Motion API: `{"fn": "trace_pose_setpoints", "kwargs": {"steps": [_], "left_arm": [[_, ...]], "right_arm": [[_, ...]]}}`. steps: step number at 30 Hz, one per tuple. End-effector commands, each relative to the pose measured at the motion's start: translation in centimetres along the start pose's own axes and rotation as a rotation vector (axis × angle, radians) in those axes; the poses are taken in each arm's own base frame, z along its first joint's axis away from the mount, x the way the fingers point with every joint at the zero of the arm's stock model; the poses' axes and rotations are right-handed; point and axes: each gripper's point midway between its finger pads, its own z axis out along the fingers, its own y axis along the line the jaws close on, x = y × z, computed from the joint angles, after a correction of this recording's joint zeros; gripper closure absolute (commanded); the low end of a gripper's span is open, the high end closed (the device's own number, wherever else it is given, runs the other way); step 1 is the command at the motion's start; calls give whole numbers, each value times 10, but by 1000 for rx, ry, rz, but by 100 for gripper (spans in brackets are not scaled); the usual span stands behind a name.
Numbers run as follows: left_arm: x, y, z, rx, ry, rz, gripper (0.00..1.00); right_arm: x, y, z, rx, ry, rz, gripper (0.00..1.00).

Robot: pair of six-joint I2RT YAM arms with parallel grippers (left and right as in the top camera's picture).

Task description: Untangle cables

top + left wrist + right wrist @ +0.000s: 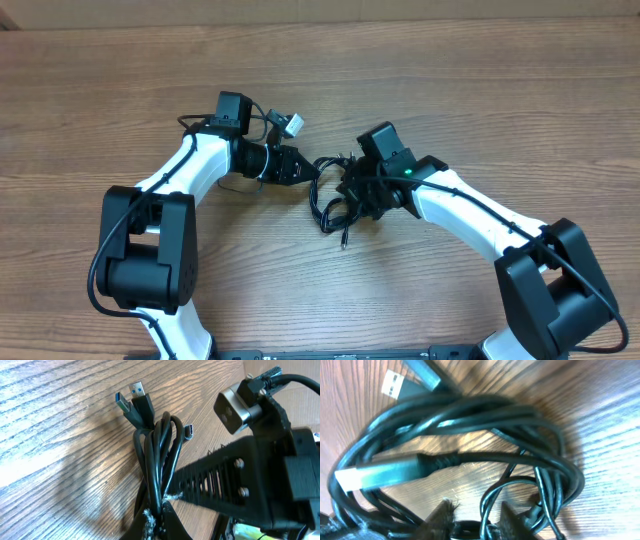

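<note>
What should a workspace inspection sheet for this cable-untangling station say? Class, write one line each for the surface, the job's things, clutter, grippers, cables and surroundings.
Surface: wood-grain table, flat, bearing both arms.
Job's things: black cables bundled in tangled loops at the centre, between the two arms; USB plugs stick out at one end.
Clutter: nothing seen.
Grippers: left gripper shut on the cables; right gripper open, with strands lying between its fingers.
Cables: black robot wiring loops beside the left arm's base.
Surroundings: nothing seen.
</note>
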Motion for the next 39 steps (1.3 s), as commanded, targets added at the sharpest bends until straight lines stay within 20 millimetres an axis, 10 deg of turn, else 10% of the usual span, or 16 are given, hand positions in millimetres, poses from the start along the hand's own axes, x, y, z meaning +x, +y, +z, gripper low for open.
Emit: {"fn": "trace_pose_setpoints", "kwargs": {"steps": [1,35,39], "left_arm": [[4,-3,4,28,11,7,96],[4,-3,4,28,11,7,96],[4,-3,4,28,12,6,96]], "right_arm": [[10,9,-5,-28,-5,-65,57],[17,-14,28,102,-124,-97,71],[15,-15,28,107,-132,-125,96]]}}
